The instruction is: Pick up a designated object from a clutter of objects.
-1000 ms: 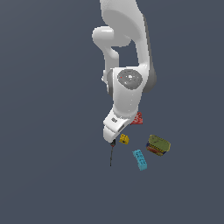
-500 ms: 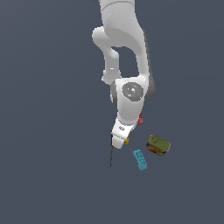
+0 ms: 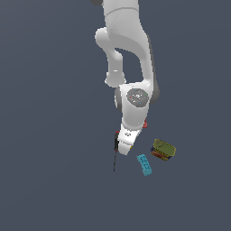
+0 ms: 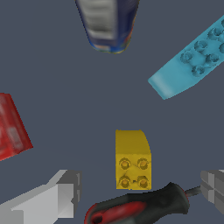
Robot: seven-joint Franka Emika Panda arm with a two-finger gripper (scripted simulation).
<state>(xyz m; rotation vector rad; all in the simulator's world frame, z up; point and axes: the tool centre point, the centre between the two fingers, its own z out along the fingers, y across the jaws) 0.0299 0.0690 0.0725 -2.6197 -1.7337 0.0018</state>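
In the exterior view the arm leans low over a plain dark grey floor [image 3: 49,135], its gripper [image 3: 124,146] hiding the yellow brick. In the wrist view the yellow brick [image 4: 133,159] lies between wide-spread fingers [image 4: 57,197], just beside the screwdriver [image 4: 140,208]; the blue brick [image 4: 192,59] lies apart.

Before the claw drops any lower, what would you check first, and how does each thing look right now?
1. Gripper open: ok.
2. Yellow brick between the fingers: ok, roughly midway.
3. Screwdriver clear of the brick: not ok, its handle lies right beside it, between the fingers.
4. Cyan brick out of the way: ok.
5. Red square out of the way: ok.
6. Height above the brick: cannot tell.
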